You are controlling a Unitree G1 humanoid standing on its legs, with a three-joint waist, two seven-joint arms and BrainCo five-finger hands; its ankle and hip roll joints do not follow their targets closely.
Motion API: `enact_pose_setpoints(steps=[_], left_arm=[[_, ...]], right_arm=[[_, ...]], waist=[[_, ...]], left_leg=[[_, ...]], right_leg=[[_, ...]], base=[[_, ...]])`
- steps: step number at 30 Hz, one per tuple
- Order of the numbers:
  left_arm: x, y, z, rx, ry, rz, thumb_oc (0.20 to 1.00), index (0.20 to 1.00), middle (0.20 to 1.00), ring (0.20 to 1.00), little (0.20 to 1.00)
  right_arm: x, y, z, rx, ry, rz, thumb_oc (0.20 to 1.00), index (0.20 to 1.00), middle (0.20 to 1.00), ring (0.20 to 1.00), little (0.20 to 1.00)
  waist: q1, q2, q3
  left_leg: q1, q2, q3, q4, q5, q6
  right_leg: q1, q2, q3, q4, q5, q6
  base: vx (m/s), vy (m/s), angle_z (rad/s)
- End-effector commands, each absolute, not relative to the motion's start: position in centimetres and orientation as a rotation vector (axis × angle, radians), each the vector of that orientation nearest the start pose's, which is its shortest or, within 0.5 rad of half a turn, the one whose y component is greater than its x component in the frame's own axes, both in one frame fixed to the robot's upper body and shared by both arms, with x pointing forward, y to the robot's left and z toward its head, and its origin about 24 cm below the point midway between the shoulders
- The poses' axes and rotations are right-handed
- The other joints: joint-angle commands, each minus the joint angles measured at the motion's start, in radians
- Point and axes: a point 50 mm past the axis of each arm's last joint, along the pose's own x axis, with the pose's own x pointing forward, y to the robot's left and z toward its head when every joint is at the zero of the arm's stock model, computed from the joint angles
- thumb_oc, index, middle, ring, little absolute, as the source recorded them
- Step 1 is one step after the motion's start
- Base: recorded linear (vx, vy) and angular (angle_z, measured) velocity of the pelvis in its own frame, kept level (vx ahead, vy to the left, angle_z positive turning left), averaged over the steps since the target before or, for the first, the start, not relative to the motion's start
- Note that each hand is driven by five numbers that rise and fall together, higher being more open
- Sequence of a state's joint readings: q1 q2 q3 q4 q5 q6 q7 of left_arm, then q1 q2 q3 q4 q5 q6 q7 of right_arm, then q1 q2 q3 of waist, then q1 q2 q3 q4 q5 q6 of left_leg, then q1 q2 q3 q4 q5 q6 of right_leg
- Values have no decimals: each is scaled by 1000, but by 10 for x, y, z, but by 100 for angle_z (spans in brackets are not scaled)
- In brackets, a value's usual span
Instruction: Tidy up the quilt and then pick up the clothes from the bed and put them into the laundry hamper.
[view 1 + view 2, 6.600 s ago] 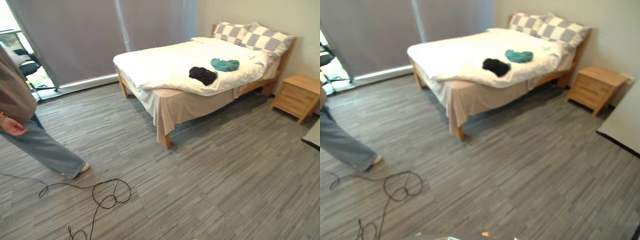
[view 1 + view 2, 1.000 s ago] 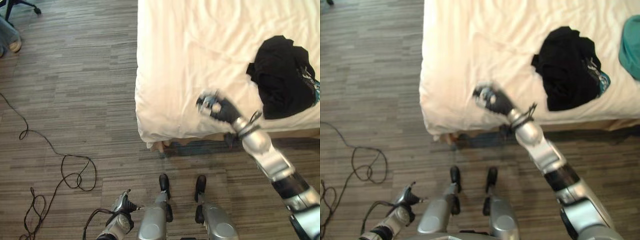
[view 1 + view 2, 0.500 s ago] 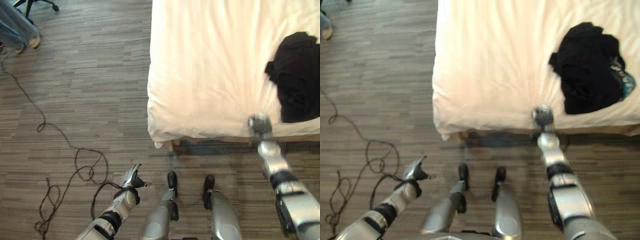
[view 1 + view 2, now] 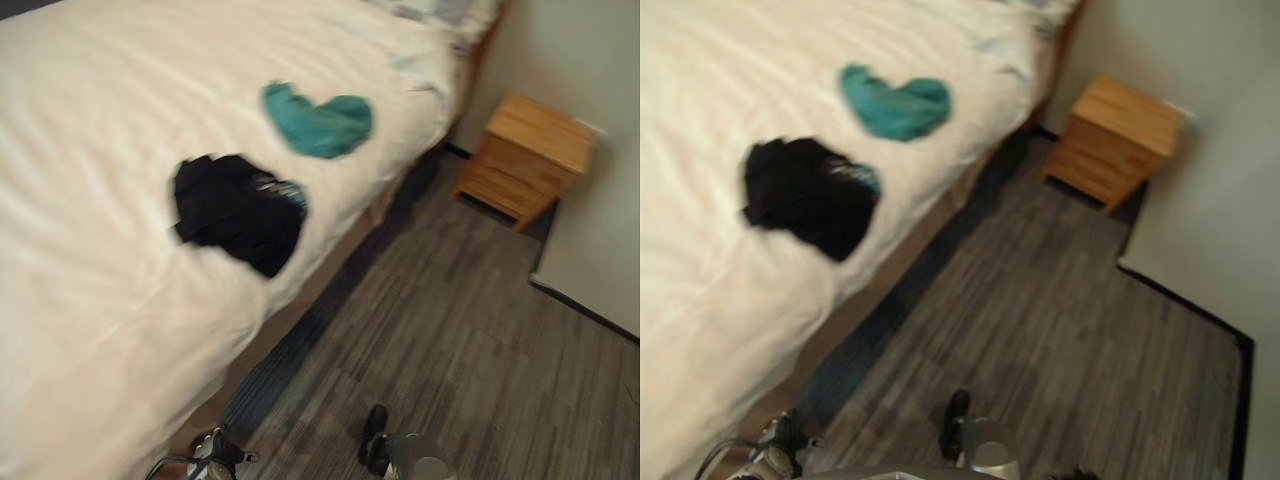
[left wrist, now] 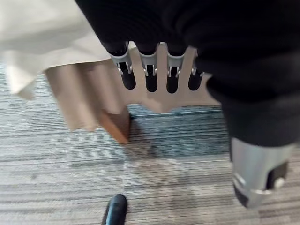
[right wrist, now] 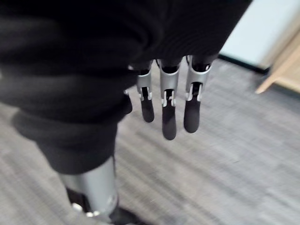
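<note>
The left hand (image 5: 154, 70) hangs low beside the bed with its silver, dark-tipped fingers (image 5: 149, 77) straight and relaxed, holding nothing. Just past its fingertips hangs the beige bed skirt (image 5: 84, 93), with a wooden bed leg (image 5: 116, 125) below it and the grey striped plank floor (image 5: 178, 178) beneath. In the head views this hand shows at the bottom edge, against the foot of the bed frame. The right hand (image 6: 164, 101) is likewise loose, fingers extended and empty, hanging over bare floor with a pale wall base beyond it.

Up and away from the left hand, on the white quilt (image 4: 90, 260), lies the crumpled black garment (image 4: 235, 205) close to the near edge of the bed. Further off, toward the headboard end, lies the crumpled teal garment (image 4: 318, 122). Beyond that, off the bed's corner, stands a light wooden nightstand (image 4: 525, 155). I see no laundry hamper.

Both garments are untouched and the quilt looks fairly flat, so the risks lie ahead, as I judge them. The left hand sits so near the skirt that lifting it could snag the fabric or knock the frame. A reach for the black garment could pinch the quilt along with it and drag the bedding askew. The black garment is near the edge, so a clumsy sweep may push it to the floor.
</note>
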State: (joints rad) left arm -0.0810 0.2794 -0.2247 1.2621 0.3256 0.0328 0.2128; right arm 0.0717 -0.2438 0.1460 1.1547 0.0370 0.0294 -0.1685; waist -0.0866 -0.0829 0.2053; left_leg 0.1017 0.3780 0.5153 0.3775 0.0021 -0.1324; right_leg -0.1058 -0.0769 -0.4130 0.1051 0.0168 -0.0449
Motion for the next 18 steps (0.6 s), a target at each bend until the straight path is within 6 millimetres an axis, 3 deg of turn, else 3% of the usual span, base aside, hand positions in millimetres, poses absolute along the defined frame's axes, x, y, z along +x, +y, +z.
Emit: enact_pose_setpoints(steps=[1,2,4,5,6,7,8,9,10,12,13,14,15,16,17,18], left_arm=[[144,234,-143,737,1024,21,1000,1000,1000,1000,1000],[150,232,-141,729,997,36,1000,1000,1000,1000,1000],[155,230,-140,714,978,50,1000,1000,1000,1000,1000],[160,225,-138,703,949,46,1000,1000,1000,1000,1000],[163,222,-136,699,927,39,1000,1000,1000,1000,1000],[163,221,-137,708,925,24,1000,1000,1000,1000,1000],[162,221,-137,707,926,24,1000,1000,1000,1000,1000],[164,220,-137,729,925,6,1000,1000,1000,1000,1000],[164,220,-137,729,925,6,1000,1000,1000,1000,1000],[160,222,-139,746,950,-11,1000,1000,1000,1000,1000],[154,222,-142,756,976,-30,1000,1000,1000,1000,1000],[153,222,-143,763,988,-38,1000,1000,1000,1000,1000],[153,222,-143,777,997,-48,1000,1000,1000,1000,1000],[153,226,-142,815,1004,-58,1000,1000,1000,1000,1000],[153,226,-142,815,1004,-58,1000,1000,1000,1000,1000],[154,228,-142,836,1007,-58,1000,1000,1000,1000,1000]], right_arm=[[146,-249,-136,-559,1005,-73,1000,1000,1000,1000,1000],[154,-242,-133,-582,970,-33,1000,1000,1000,1000,1000],[161,-238,-131,-594,944,-9,1000,1000,1000,1000,1000],[165,-237,-129,-610,923,7,1000,1000,1000,1000,1000],[170,-236,-127,-632,904,17,1000,1000,1000,1000,1000],[173,-234,-126,-646,894,26,1000,1000,1000,1000,1000],[172,-234,-126,-647,895,26,1000,1000,1000,1000,1000],[171,-235,-127,-655,900,26,1000,1000,1000,1000,1000],[171,-234,-127,-654,900,27,1000,1000,1000,1000,1000],[165,-233,-131,-637,921,25,1000,1000,1000,1000,1000],[159,-231,-134,-642,940,36,1000,1000,1000,1000,1000],[157,-230,-136,-644,950,35,1000,1000,1000,1000,1000],[154,-230,-138,-644,971,28,1000,1000,1000,1000,1000],[153,-232,-138,-630,978,0,1000,1000,1000,1000,1000],[153,-232,-138,-630,978,0,1000,1000,1000,1000,1000],[162,-231,-133,-616,944,-18,1000,1000,1000,1000,1000]], waist=[[110,-25,74],[128,-27,81],[137,-25,84],[142,-19,82],[156,12,72],[166,30,67],[167,28,70],[163,42,63],[164,39,67],[158,44,48],[157,40,35],[158,30,28],[147,21,32],[114,38,63],[114,38,62],[90,54,79]], left_leg=[[-231,-305,-388,151,-60,76],[-270,-328,-437,143,-89,83],[-293,-318,-456,109,-88,82],[-310,-310,-470,34,-91,80],[-308,-324,-503,-167,-50,73],[-324,-325,-525,-272,21,64],[-312,-328,-523,-288,28,63],[-346,-326,-495,-393,71,50],[-337,-329,-492,-400,73,51],[-337,-322,-437,-441,85,64],[-312,-337,-437,-437,94,87],[-303,-356,-443,-418,88,104],[-284,-366,-434,-405,66,119],[-191,-358,-422,-423,37,143],[-192,-358,-422,-423,37,143],[-143,-340,-408,-445,29,146]], right_leg=[[113,27,192,-121,-126,118],[128,24,236,-128,-133,126],[143,19,268,-137,-139,129],[166,15,294,-156,-146,137],[196,34,330,-180,-153,146],[215,47,357,-184,-162,144],[220,45,357,-184,-164,144],[259,53,376,-180,-200,141],[263,49,377,-179,-203,142],[304,64,403,-131,-267,137],[315,62,402,-71,-281,141],[284,60,402,41,-255,161],[232,44,400,208,-195,211],[61,8,380,519,-49,264],[60,9,380,519,-49,264],[-23,-6,363,621,-21,259]], base=[[404,-104,-101],[370,-21,-193],[240,19,-250],[478,158,-151],[680,216,-101],[545,185,-88],[537,117,-102],[345,61,-118],[538,106,-87],[513,122,-27],[631,166,1],[614,150,-8],[598,141,-45],[403,95,-61],[390,136,-83],[523,126,-36]])
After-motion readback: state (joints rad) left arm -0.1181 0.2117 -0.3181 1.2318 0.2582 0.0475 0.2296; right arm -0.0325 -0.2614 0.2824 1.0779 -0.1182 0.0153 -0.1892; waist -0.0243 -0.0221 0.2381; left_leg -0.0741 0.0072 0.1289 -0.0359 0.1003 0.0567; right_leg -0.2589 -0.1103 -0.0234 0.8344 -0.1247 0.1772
